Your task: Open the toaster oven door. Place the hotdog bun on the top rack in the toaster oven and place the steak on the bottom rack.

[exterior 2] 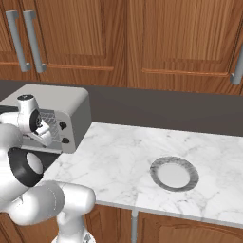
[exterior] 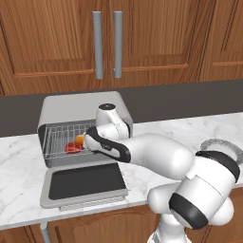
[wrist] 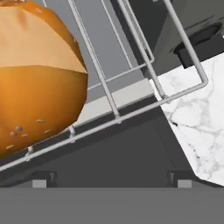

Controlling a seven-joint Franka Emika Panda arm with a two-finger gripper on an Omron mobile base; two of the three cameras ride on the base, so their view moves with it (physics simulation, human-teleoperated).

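Hotdog bun (wrist: 37, 74) lies on top rack (wrist: 131, 111), close before the gripper (exterior: 85, 141); jaws wide, holding nothing. Steak (exterior: 72, 148) just beside bun, partly hidden by arm. Toaster oven door (exterior: 85, 182) down, open.

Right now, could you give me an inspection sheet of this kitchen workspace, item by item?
Surface: white marble counter.
Job's things: toaster oven with its door folded down flat; hotdog bun on a wire rack, which level I cannot tell; steak red, beside the bun inside the oven.
Clutter: a grey-rimmed plate to the right.
Grippers: the arm reaches into the oven mouth; the jaws are open, holding nothing.
Cables: nothing seen.
Surroundings: wooden cabinets with grey handles above a dark backsplash.
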